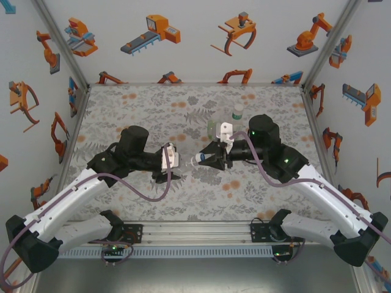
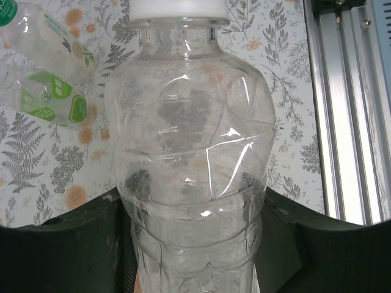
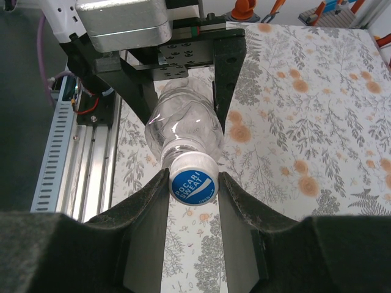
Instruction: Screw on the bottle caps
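Two arms meeting over the middle of a flower-patterned table (image 1: 134,110), seen from above and from each wrist. The left gripper (image 2: 189,244) is closed on the body of a clear bottle (image 2: 189,152), one dark finger pressed against each side, and holds it tilted above the table with its neck up toward the right arm. The right gripper (image 1: 208,159) faces it from the opposite side, its jaws drawn in against the blue cap (image 3: 193,185), which sits on the bottle's neck; the cap's flat top, printed with white lettering, faces the right wrist camera, and its skirt appears white from the left wrist. The two grippers stand close together, joined by the bottle between them. Farther back on the table, beyond the right gripper, a labelled bottle (image 1: 238,113) with a green top stands upright, its green-and-white label visible from the left wrist; just to its left stands a pale greenish bottle (image 1: 212,127), too small in the overhead view to tell whether it is capped. An aluminium rail (image 3: 73,165) runs along the table's near edge, under the arms' bases
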Motion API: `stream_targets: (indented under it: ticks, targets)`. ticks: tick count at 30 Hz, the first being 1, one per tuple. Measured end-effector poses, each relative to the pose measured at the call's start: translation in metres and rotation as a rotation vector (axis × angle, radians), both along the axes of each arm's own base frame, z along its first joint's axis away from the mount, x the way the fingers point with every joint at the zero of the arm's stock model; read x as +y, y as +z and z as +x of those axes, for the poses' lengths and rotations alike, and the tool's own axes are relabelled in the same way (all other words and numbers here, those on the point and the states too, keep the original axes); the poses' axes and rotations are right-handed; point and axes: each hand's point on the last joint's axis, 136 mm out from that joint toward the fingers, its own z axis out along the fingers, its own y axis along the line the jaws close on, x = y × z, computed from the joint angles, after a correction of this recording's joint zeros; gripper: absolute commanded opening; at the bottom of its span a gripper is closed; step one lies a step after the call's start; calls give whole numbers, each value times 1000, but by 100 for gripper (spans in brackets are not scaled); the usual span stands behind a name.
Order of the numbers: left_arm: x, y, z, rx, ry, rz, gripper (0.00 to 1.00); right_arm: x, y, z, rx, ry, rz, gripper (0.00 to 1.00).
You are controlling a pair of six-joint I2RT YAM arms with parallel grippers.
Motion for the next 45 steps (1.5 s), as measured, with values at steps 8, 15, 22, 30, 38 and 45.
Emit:
stream_targets:
  ticks: [8, 15, 22, 30, 38, 45]
  targets:
    - [1, 3, -2, -3, -4, -6, 0, 0, 1, -6, -13, 36, 7, 0]
    - [2, 6, -3, -14, -4, -17, 0, -1, -2, -10, -3, 52, -7, 0]
    - [1, 8, -3, -19, -7, -25, 0, -1, 0, -10, -13, 54, 2, 0]
    - [1, 10, -4, -21, -15, -34, 0, 2, 5, -13, -15, 79, 35, 0]
    - [0, 11, -6, -18, -23, -38, 0, 3, 5, -14, -7, 93, 38, 0]
    - [0, 11, -6, -16, -26, -39, 0, 4, 5, -15, -5, 107, 8, 0]
